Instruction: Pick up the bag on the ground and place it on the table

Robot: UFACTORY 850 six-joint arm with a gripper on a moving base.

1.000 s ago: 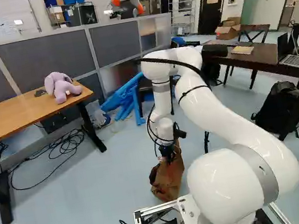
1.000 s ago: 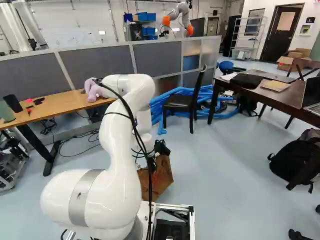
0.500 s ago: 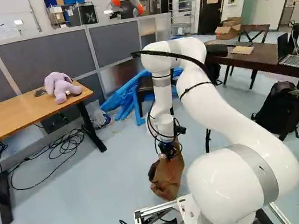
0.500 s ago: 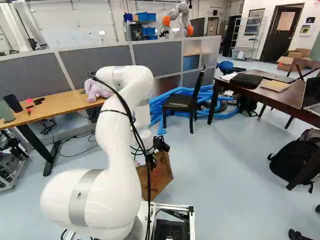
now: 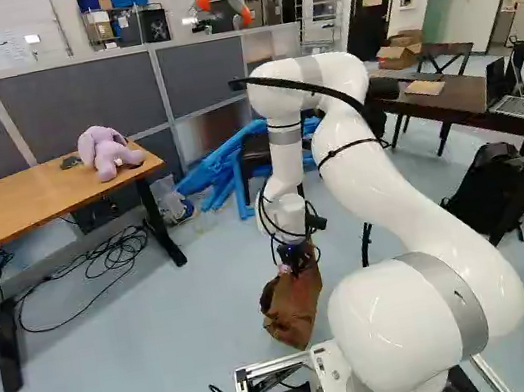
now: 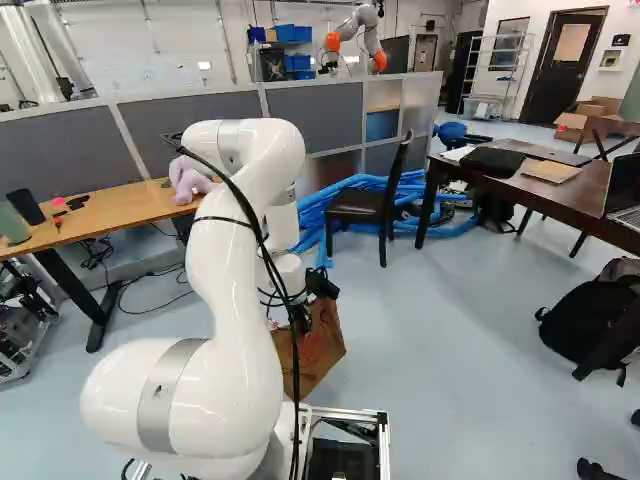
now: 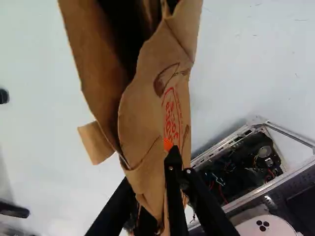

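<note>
In the left base view my gripper points down at the top of the brown paper bag. The same bag shows past the arm in the right base view. Seen from the wrist, both fingers of the gripper pinch a folded part of the bag between them; its dark opening lies ahead of the fingers. Whether the bag's bottom touches the floor, I cannot tell. A wooden table stands at the left of the left base view, a dark table at the right.
A purple plush toy sits on the wooden table's right end. Cables lie below it. Blue tubes and a black chair are beyond the bag. A black backpack stands by the dark table. Another robot is behind the partition.
My arm has risen a little and its upper bend has come back toward the base. The gripper has moved slightly up with the bag's top; the bag's lower part has hardly shifted.
</note>
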